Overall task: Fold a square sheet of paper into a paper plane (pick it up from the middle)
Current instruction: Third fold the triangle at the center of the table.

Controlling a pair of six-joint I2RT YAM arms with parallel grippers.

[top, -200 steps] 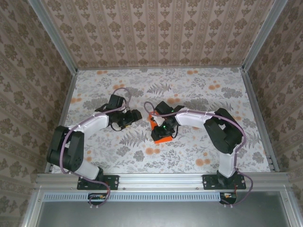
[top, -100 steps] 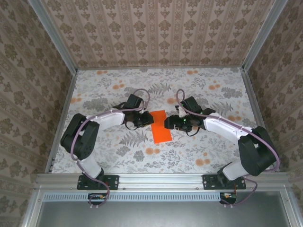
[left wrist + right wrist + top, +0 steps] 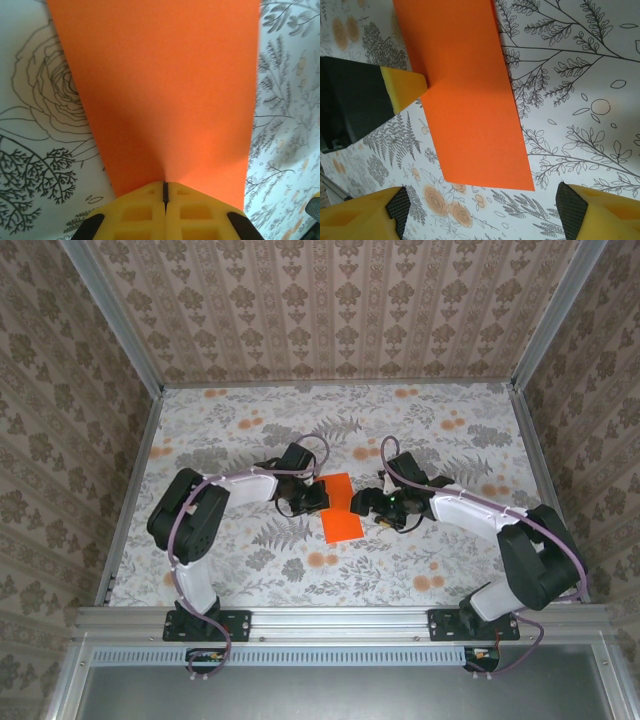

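Paper first: the square sheet of paper (image 3: 338, 508) lay flat near the middle of the floral tablecloth (image 3: 250, 565), between the two grippers. It showed as a vivid orange oblong, longer than wide, and was set a little skewed to the table edges.

The left gripper (image 3: 316, 498) sat low at the paper's left long edge, toward its far end. In the left wrist view its yellow fingers (image 3: 140, 212) were pressed together with only a thin dark seam between them. The orange edge ran right into that seam, and the sheet rose slightly toward it, so the jaws were clamped on the paper's edge. In the right wrist view the same yellow tip met the paper's left edge, with the rest of the sheet flat on the cloth.

The right gripper (image 3: 362, 502) sat just beside the paper's right long edge, apart from it. In the right wrist view its two yellow fingers (image 3: 367, 215) stood wide apart at the lower corners with only printed cloth between them. Its jaws gaped and held nothing. The paper's near corner lay just ahead of that gap and touched neither finger.

Both arms reached inward from their bases at the near table edge, elbows out to the sides.
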